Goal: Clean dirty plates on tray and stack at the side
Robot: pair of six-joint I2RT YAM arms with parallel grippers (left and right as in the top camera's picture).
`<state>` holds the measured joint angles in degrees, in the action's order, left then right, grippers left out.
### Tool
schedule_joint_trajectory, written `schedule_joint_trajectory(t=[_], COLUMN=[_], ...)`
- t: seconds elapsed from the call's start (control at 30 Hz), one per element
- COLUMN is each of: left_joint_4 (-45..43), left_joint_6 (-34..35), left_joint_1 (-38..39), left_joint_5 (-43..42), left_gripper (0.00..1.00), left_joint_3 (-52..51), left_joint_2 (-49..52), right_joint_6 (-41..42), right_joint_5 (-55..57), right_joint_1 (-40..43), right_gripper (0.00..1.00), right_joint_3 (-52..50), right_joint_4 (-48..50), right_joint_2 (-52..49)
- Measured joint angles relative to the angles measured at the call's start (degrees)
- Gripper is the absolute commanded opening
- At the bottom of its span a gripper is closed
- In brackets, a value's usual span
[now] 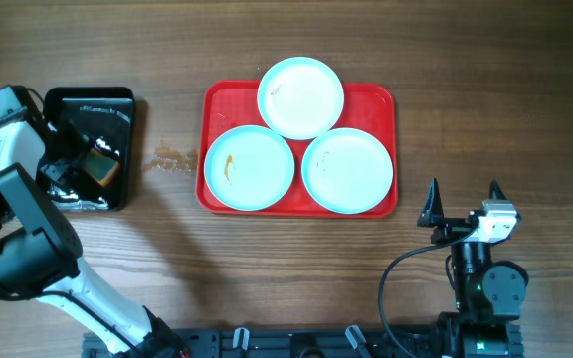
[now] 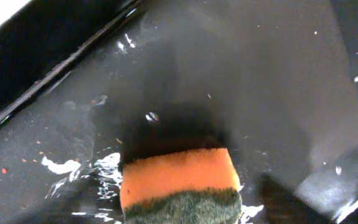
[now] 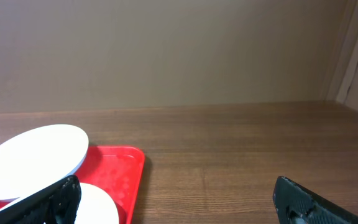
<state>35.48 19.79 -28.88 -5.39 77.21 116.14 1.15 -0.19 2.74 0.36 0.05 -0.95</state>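
Three pale plates lie on the red tray point(image 1: 225, 103): one at the back point(image 1: 300, 96), one front left point(image 1: 251, 168) with an orange-brown smear, one front right point(image 1: 347, 170). My left gripper point(image 1: 90, 159) is down in the black tray point(image 1: 88, 100), opening around an orange sponge with a green scouring side point(image 2: 179, 180), which lies on the wet tray floor. My right gripper point(image 1: 463, 204) is open and empty, in front of the red tray's right end. The right wrist view shows the tray's corner point(image 3: 126, 171) and two plates point(image 3: 33, 162).
A patch of brownish stains point(image 1: 172, 159) marks the wooden table between the black tray and the red tray. The black tray's floor point(image 2: 260, 74) is wet and glossy with small crumbs. Bare wood lies right of the red tray point(image 3: 241, 155).
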Motion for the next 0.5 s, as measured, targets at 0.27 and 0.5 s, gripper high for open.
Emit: schedule_joint_trajectory(t=[0.27,0.5], left_joint_4=[5.2,8.5], left_joint_6=[0.0,0.35], left_joint_1=[0.0,0.0], left_joint_5=[1.25,1.05], left_gripper=[0.82,0.04], left_joint_3=[0.5,0.42], left_joint_2=[-0.22,-0.09], right_joint_6=[0.0,-0.02], right_joint_5=[0.0,0.0], right_joint_1=[0.0,0.0], right_gripper=[1.0,1.0], right_joint_3=[0.0,0.0], right_joint_4=[-0.02,-0.02], right_joint_2=[0.0,0.0])
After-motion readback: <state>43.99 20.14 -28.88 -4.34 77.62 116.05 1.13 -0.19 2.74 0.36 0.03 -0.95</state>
